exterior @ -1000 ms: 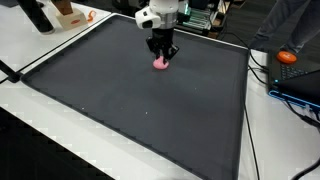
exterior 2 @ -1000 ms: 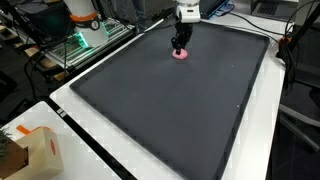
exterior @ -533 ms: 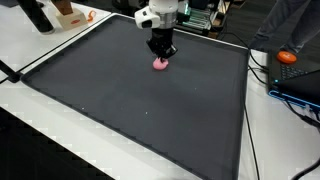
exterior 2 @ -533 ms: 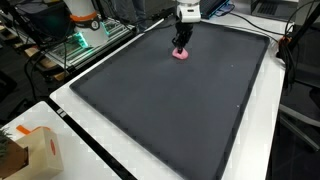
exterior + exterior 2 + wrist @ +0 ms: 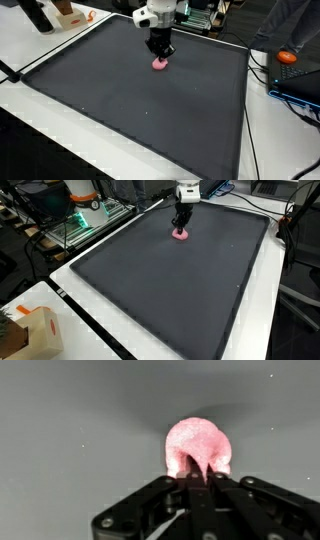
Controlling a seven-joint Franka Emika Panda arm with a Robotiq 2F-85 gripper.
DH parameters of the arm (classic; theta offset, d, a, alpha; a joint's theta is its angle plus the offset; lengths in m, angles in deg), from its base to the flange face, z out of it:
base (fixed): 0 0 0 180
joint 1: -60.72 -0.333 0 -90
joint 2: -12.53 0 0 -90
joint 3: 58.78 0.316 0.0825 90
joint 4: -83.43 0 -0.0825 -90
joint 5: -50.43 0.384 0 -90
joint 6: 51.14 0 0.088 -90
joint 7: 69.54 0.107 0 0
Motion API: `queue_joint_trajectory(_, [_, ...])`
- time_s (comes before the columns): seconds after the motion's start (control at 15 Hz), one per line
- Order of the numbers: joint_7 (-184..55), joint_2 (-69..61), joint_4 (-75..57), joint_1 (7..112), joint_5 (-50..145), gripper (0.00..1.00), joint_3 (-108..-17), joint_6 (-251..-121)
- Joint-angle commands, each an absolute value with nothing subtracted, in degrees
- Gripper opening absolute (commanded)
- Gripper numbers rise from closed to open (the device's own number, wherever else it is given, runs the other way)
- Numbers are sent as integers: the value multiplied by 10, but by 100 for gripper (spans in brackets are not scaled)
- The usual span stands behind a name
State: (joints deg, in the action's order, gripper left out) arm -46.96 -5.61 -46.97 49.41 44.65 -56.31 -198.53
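Note:
A small soft pink object lies on the dark grey mat near its far edge; it shows in both exterior views. My gripper points straight down on it, also seen from outside. The black fingers stand close together and pinch the near edge of the pink object, whose lobes bulge out beyond the tips. The object rests on or just at the mat.
The mat covers most of a white table. An orange object and cables lie off one side. A cardboard box stands at a near corner. Electronics with green lights stand off another edge.

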Motion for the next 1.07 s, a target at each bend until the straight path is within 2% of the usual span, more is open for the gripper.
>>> queue_joint_trajectory(0.0, [-468, -48, -474, 494, 455, 1, -567, -1984])
queue_joint_trajectory(0.07, [-476, -46, -475, 497, 466, 29, -562, -1985])
queue_joint_trajectory(0.13, [-468, -42, -477, 493, 460, 30, -565, -1982])
queue_joint_trajectory(0.33, [-472, -28, -486, 495, 468, 50, -560, -1985])
queue_joint_trajectory(0.73, [-478, 11, -493, 503, 502, 95, -548, -1962])
queue_joint_trajectory(0.8, [-476, 18, -493, 506, 521, 99, -546, -1954])
queue_joint_trajectory(1.0, [-496, 35, -495, 518, 579, 100, -541, -1947])
